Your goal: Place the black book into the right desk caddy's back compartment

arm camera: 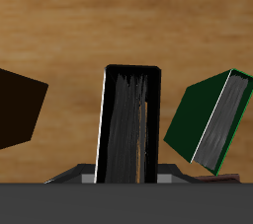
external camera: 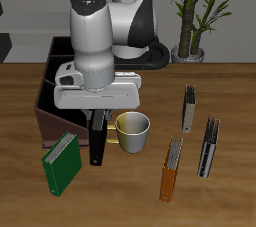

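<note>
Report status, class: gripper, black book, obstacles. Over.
Gripper directly above black book, grip state unclear. Book upright on table, outside right desk caddy. Green book and mug flank it closely.

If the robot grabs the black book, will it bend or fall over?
Probably it stays stiff: the black book looks like a flat, hard-covered slab. It stands upright on a thin edge, so a sideways push could tip it. The gripper hangs just above it.

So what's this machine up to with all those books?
A robot arm hangs over a black book standing on the table, its claw right above it; whether it grips it already is hard to tell. The book stands between a green book and a cream mug, beside the long dark caddy it is meant for.
</note>
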